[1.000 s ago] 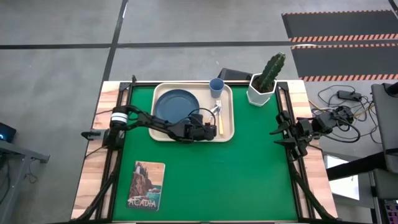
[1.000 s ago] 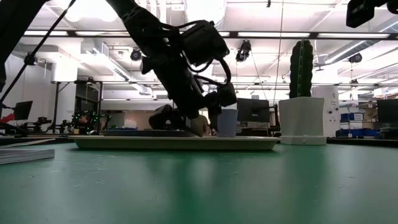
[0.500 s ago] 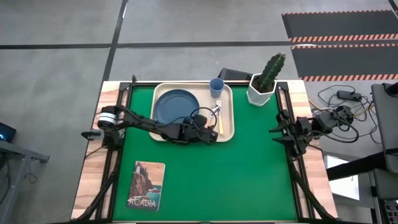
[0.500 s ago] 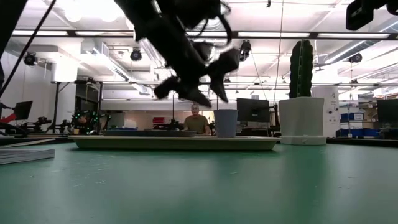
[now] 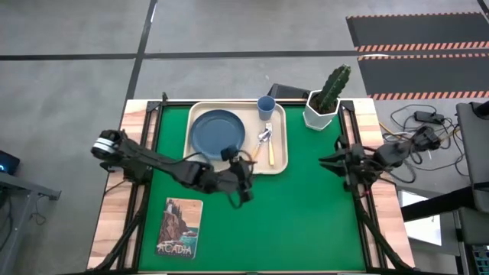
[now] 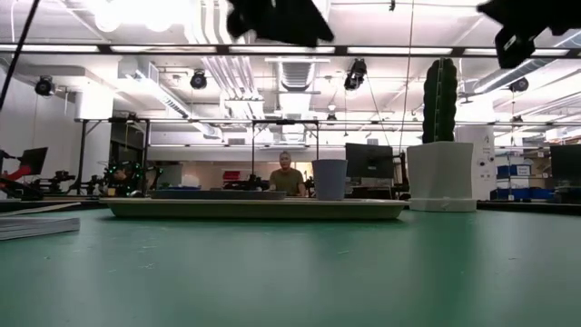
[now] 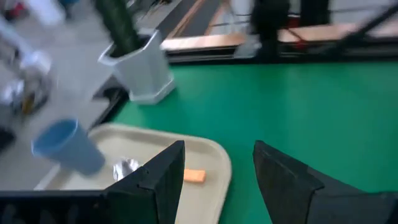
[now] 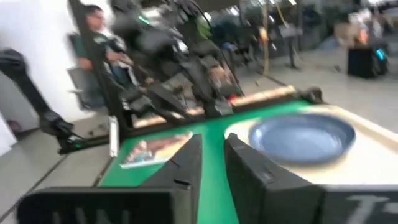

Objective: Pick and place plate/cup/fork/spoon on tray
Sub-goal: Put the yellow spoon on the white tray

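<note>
Left gripper [image 5: 246, 191] hangs over the green mat just off the cream rectangular plastic tray [image 5: 279, 164], jaws part open, nothing btwn them. Round dark blue plate [image 5: 217, 131], small light-blue cup [image 5: 266, 106], orange-handled fork [image 5: 260, 150] & spoon [image 5: 268, 145] all lie on the tray. Right gripper [image 5: 336, 163] sits at the table's right edge, jaws a narrow gap apart, empty.

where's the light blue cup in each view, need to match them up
High view: the cup stands in the tray's far right corner, nearest the cactus pot.
Low view: cup upright on the tray, left of the cactus pot.
Left wrist view: cup at picture left.
Right wrist view: not in it.
Shared landmark: the cactus pot.
</note>
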